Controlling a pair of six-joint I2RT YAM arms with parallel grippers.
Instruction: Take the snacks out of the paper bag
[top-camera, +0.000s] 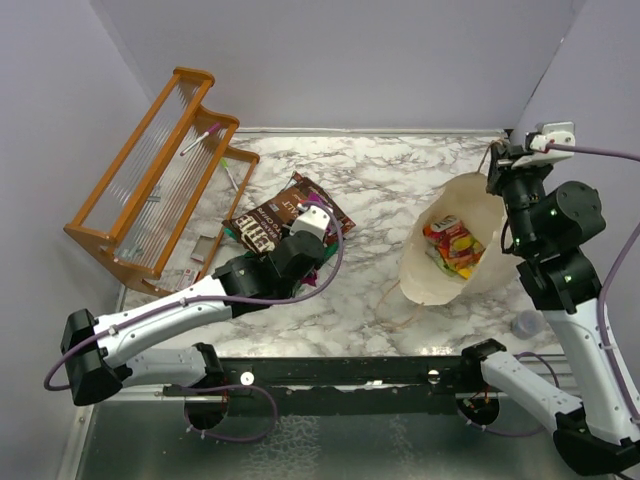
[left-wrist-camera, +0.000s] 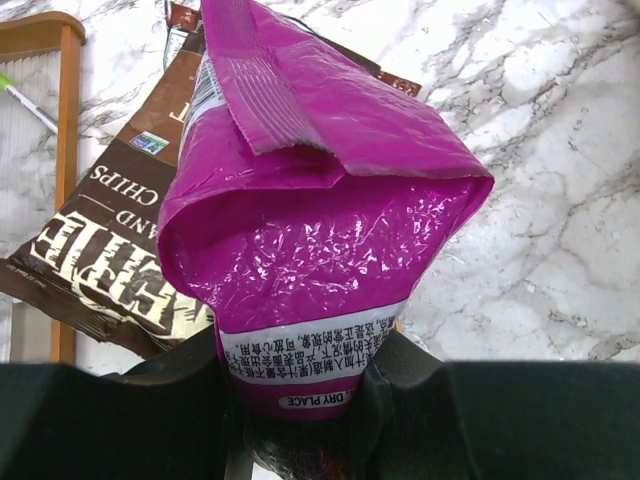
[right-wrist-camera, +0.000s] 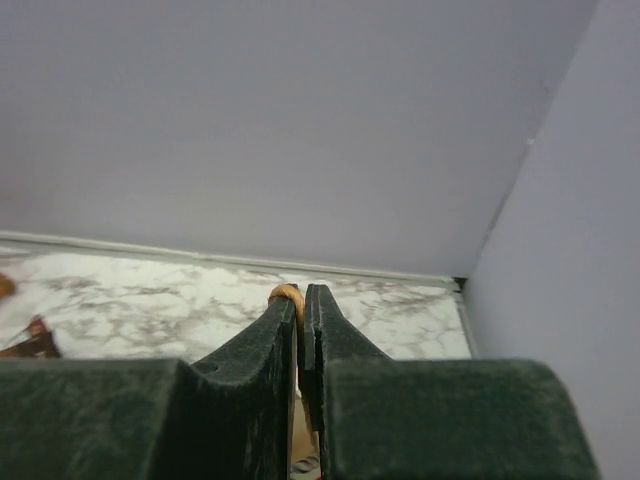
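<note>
Bright, even overhead light; soft shadows on the tabletop (top-camera: 400, 190). Glare speckles the purple packet (left-wrist-camera: 330, 250); the right wrist view's background is blurred.

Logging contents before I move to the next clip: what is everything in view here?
paper bag: one, cream, right side of table, mouth open
snacks: several, red, yellow and orange, inside the bag; count unclear
purple packet: one, magenta, in the left gripper
brown packets: apparently two, brown, left of centre
rack: one, orange wood, far left
pens: two, white, one with pink tip, one with green, on the rack
cap: one, grey, near right edge
table: one, white marble
left gripper: shut on the purple packet
right gripper: shut on the bag's brown handle
</note>
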